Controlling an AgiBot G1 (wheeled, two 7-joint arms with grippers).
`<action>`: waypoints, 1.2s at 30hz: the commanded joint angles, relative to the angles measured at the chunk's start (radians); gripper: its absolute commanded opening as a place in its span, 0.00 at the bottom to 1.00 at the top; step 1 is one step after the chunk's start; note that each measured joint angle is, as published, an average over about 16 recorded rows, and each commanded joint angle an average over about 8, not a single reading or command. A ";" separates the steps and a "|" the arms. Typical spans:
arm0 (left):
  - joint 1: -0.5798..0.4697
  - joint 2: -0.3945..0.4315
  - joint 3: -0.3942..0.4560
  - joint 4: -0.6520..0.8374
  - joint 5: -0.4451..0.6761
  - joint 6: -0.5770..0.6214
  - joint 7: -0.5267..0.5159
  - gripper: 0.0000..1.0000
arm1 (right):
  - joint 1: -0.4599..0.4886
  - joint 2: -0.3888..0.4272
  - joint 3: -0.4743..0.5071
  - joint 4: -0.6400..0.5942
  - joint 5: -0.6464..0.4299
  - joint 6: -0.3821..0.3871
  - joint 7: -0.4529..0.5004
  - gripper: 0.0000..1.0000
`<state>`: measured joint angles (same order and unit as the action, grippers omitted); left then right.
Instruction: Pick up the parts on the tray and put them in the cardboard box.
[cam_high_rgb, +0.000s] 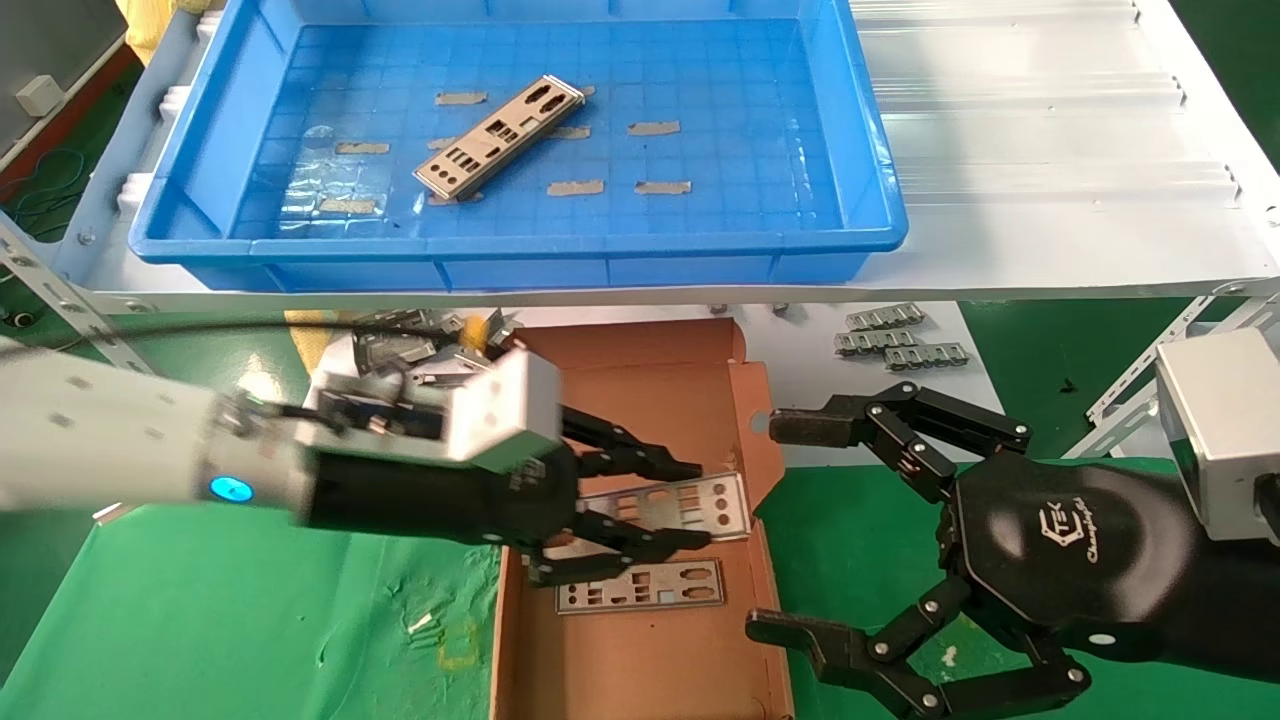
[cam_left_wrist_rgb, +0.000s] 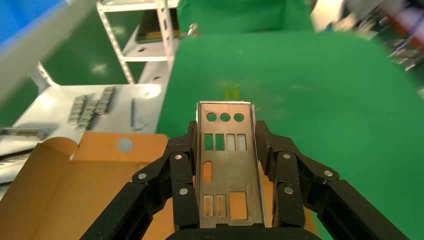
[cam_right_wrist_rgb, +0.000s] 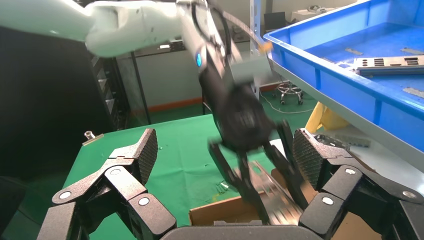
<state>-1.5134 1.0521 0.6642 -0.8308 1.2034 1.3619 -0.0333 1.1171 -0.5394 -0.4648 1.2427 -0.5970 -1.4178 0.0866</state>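
Note:
The blue tray (cam_high_rgb: 520, 245) stands on the white shelf, and one part (cam_high_rgb: 500, 137) lies flat on its floor. My left gripper (cam_high_rgb: 695, 505) hovers over the open cardboard box (cam_high_rgb: 640, 400), shut on another part (cam_high_rgb: 690, 503) by its long edges. The left wrist view shows this part (cam_left_wrist_rgb: 227, 170) clamped between the two fingers (cam_left_wrist_rgb: 182, 165). A further part (cam_high_rgb: 640, 585) lies flat inside the box. Just right of the box, my right gripper (cam_high_rgb: 780, 527) is open and holds nothing. In the right wrist view, that gripper (cam_right_wrist_rgb: 226, 150) looks towards the left arm and the tray (cam_right_wrist_rgb: 345, 85).
Small slotted strips (cam_high_rgb: 900, 340) lie on a white surface behind the box at the right. Grey folded brackets (cam_high_rgb: 420, 335) are piled behind my left wrist. Green cloth (cam_high_rgb: 200, 620) covers the table on both sides of the box. The shelf edge (cam_high_rgb: 700, 295) overhangs the box's back.

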 joint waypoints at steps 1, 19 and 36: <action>0.070 0.018 0.010 -0.043 0.025 -0.075 0.023 0.00 | 0.000 0.000 0.000 0.000 0.000 0.000 0.000 1.00; 0.168 0.112 0.061 0.059 0.130 -0.197 0.185 1.00 | 0.000 0.000 0.000 0.000 0.000 0.000 0.000 1.00; 0.130 0.139 0.058 0.154 0.115 -0.140 0.285 1.00 | 0.000 0.000 0.000 0.000 0.000 0.000 0.000 1.00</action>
<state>-1.3818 1.1819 0.7178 -0.6827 1.3042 1.2370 0.2283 1.1171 -0.5393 -0.4648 1.2427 -0.5970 -1.4178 0.0866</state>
